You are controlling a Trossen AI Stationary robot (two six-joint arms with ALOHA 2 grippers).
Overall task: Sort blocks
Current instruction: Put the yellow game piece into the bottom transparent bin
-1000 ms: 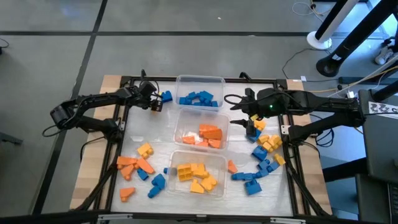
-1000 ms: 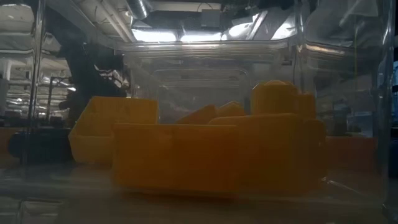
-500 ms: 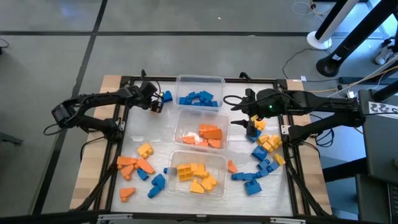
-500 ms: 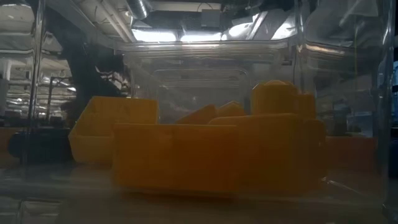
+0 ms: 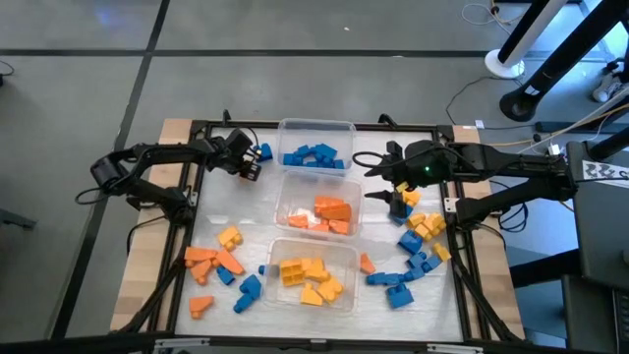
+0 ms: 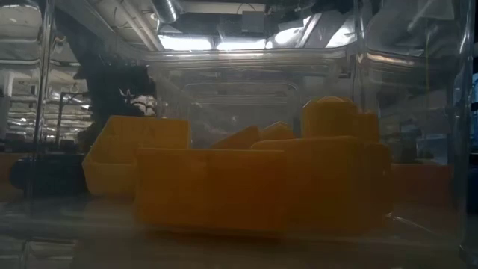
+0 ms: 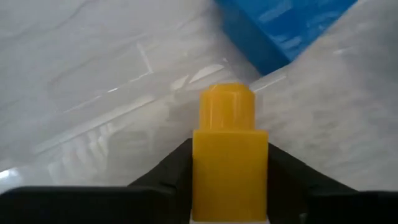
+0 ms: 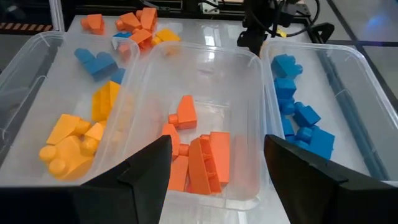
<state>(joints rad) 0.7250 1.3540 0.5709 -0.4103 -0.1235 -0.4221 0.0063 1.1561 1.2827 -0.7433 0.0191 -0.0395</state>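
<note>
High view shows three clear tubs in a row down the middle of the table [image 5: 236,202]. The far tub [image 5: 314,123] has blue blocks [image 5: 314,155] in it. The middle tub [image 5: 279,202] has orange blocks [image 5: 332,209], with some bare floor on its left side. The near tub [image 5: 270,265] has yellow blocks [image 5: 310,278]. Low view looks through this near tub's clear wall and sees the yellow blocks piled up close.

On the left, near the table's front corner, lies a loose heap [image 5: 221,265] of orange, yellow and blue blocks. Farther back, the left fingers [image 5: 251,165] sit just beside the far tub's left wall. They hold one yellow block [image 7: 230,165] between them, with its round knob poking out in front. One loose blue block [image 5: 263,152] lies close by, between these fingers and the far tub.

Between the left heap and the left fingers the table is bare.

Right of the tubs, the right fingers [image 5: 371,177] hang spread wide, holding nothing, close to the middle tub's right wall. One small orange block [image 5: 366,263] lies just beside the near tub. Farther right, a heap of yellow and blue blocks [image 5: 421,241] runs along the table's right edge, close to the black rail.
</note>
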